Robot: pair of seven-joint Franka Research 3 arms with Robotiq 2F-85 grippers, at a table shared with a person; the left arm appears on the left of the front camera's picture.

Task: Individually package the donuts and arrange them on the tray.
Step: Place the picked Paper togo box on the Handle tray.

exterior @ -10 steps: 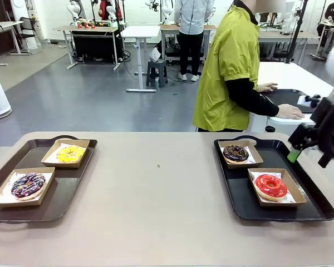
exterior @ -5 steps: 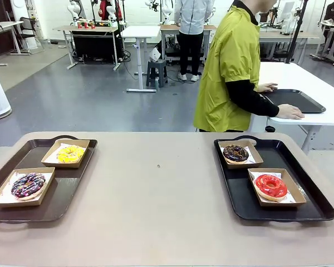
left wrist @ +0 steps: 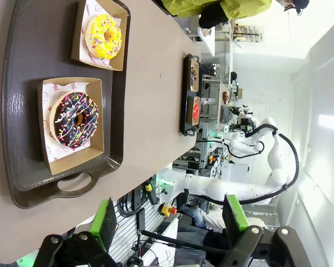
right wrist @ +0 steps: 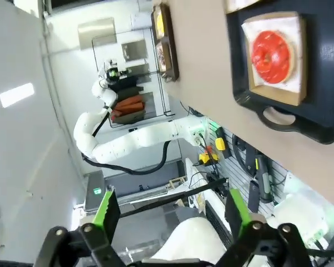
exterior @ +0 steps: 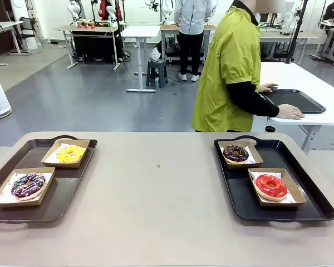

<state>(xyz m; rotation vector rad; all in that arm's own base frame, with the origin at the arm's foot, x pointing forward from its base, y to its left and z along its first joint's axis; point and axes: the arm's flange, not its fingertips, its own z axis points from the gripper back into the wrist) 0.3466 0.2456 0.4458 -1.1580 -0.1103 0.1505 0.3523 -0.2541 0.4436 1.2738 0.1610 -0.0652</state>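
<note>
Four donuts sit boxed on two black trays, yellow and purple left, chocolate and red right; left gripper and right gripper gape wide, holding nothing.

White arms; black fingers, green pads; person: lime jacket, black sleeves.

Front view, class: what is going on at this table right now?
Nothing is being handled. Four donuts sit each in its own cardboard box, two to a tray: the yellow donut and purple sprinkled donut on the left tray, the chocolate donut and red donut on the right tray. Both wrist views show open, empty fingers held off the table. The person faces another table.
</note>
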